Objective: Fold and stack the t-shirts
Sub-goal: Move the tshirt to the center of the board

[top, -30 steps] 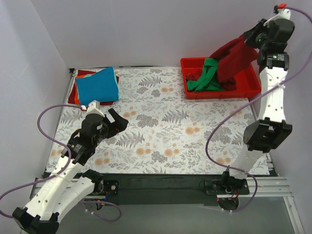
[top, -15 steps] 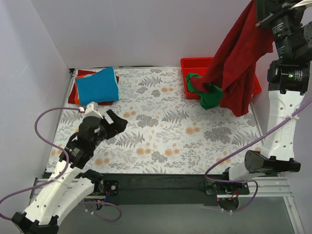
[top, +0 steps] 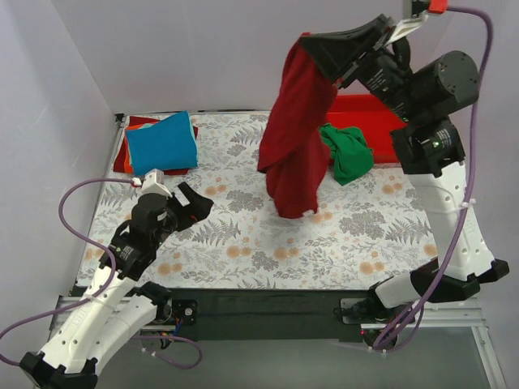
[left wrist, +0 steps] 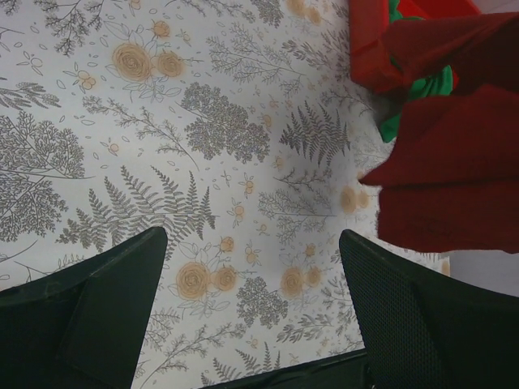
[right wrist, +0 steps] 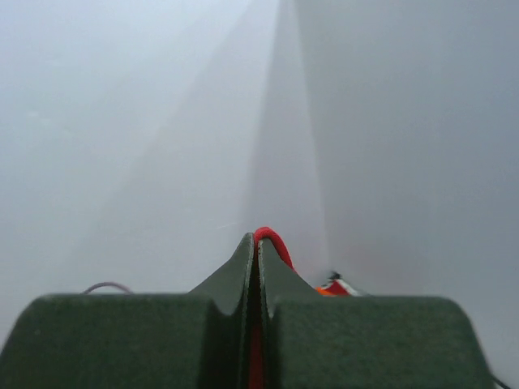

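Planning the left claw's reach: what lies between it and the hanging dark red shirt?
Only bare floral table cloth, in the top view, between left claw and dark red shirt.

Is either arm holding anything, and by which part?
The right gripper pinches the dark red t-shirt by a fold at its top; the left gripper is open and empty.

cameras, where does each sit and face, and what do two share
Top external: above and behind the bases, looking down on the floral table cloth; both arms show, right pincer holding up the dark red t-shirt.
Left wrist: on the left arm, facing down at the cloth; its open left pincer shows.
Right wrist: held high, facing blank wall; its shut fingers pinch red cloth.
Shared: top and left wrist both show the dark red t-shirt and the green t-shirt.
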Robot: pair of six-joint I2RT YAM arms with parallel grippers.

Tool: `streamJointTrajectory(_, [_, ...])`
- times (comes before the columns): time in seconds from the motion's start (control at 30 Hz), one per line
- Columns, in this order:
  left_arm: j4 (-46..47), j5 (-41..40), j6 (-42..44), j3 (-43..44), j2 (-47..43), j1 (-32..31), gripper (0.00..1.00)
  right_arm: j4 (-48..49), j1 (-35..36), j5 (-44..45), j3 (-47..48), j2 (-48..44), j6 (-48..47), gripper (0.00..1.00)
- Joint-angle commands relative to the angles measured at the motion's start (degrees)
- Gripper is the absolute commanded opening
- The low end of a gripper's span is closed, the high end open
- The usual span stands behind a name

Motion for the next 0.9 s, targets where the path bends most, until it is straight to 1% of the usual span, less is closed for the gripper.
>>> streamJointTrajectory(0.0, [0.78, -0.97, 1.11, 1.33, 0.58, -0.06, 0.87, 3.48, 7.47, -1.09, 6.18, 2.01, 0.64, 0.01])
streamJointTrajectory(0.07, [0.69, -2.02, 1.20, 1.77, 0.75, -0.06, 0.87, 3.39, 11.16, -1.18, 6.12, 2.55, 1.25, 0.01])
streamJointTrajectory(0.1, [0.69, -2.29, 1.20, 1.86, 0.84, -0.15, 0.87, 3.39, 11.53, -0.75, 3.85, 2.03, 2.13, 0.01])
streamJointTrajectory(0.17, [0.78, -2.91, 0.85, 2.12, 1.11, -0.15, 0.87, 2.60, 11.54, 3.63, -0.80, 0.10, 1.53, 0.01])
streamJointTrajectory(0.2, [0.78, -2.91, 0.59, 2.30, 1.19, -0.15, 0.87, 1.73, 11.45, 10.00, -7.18, -3.04, 0.74, 0.01])
streamJointTrajectory(0.27, [0.78, -2.82, 0.68, 2.30, 1.11, -0.15, 0.87, 1.72, 11.36, 17.59, -15.91, -7.27, 0.38, 0.01])
streamJointTrajectory(0.3, [0.78, -2.73, 0.59, 2.21, 1.19, -0.15, 0.87, -0.63, 11.19, 21.45, -19.95, -11.82, 0.47, 0.01])
streamJointTrajectory(0.33, [0.26, -2.99, 0.76, 2.21, 1.11, -0.07, 0.87, -1.00, 10.75, 29.41, -29.21, -14.30, 0.12, 0.01])
streamJointTrajectory(0.37, [-0.36, -4.39, 0.15, 2.30, 0.85, -0.15, 0.87, -1.62, 10.14, 33.06, -33.14, -16.50, 0.11, 0.01])
streamJointTrajectory(0.4, [-1.15, -5.44, -0.20, 2.30, 0.76, -0.07, 0.87, -4.58, 9.35, 36.31, -37.09, -20.26, 0.20, 0.07])
streamJointTrajectory(0.43, [-2.63, -6.50, -0.64, 2.30, 0.58, -0.06, 0.87, -6.26, 6.99, 40.96, -42.35, -21.78, 0.12, 0.11])
streamJointTrajectory(0.47, [-3.26, -7.99, -1.34, 2.30, 0.41, -0.15, 0.87, -8.20, 5.57, 42.31, -44.49, -22.75, -1.63, 0.20])
streamJointTrajectory(0.5, [-3.70, -8.61, -1.43, 1.95, 0.40, -0.15, 0.87, -12.39, 4.25, 43.02, -45.73, -23.28, -3.03, 0.46])
streamJointTrajectory(0.53, [-4.14, -9.05, -1.61, 1.68, 0.32, -0.15, 0.87, -14.70, 2.41, 43.90, -46.61, -23.11, -4.18, 0.57])
streamJointTrajectory(0.6, [-3.88, -8.97, -2.05, 0.90, 0.93, -0.15, 0.88, -21.79, 1.17, 43.65, -46.97, -20.41, -7.08, 0.70])
streamJointTrajectory(0.63, [-3.44, -8.80, -2.05, 0.80, 1.37, -0.07, 0.87, -23.58, 1.25, 41.90, -46.97, -19.26, -7.79, 0.71])
streamJointTrajectory(0.7, [-2.91, -7.57, -2.40, 0.72, 3.73, -0.06, 0.88, -26.31, 1.25, 37.69, -48.20, -16.63, -8.06, 0.72])
streamJointTrajectory(0.73, [-2.82, -7.04, -2.57, 0.89, 4.87, -0.15, 0.88, -26.23, 1.25, 31.23, -49.16, -16.00, -8.06, 0.72])
streamJointTrajectory(0.8, [-3.43, -6.51, -3.10, 0.98, 6.72, -0.06, 0.87, -25.27, 1.60, 24.43, -52.66, -14.42, -7.10, 0.71])
streamJointTrajectory(0.83, [-4.05, -6.68, -3.54, 1.15, 8.73, -0.06, 0.87, -24.66, 2.73, 18.48, -53.73, -13.80, -6.83, 0.70])
streamJointTrajectory(0.87, [-4.66, -6.86, -4.15, 1.15, 9.36, -0.15, 0.87, -24.22, 3.79, 16.59, -55.05, -13.10, -6.57, 0.70])
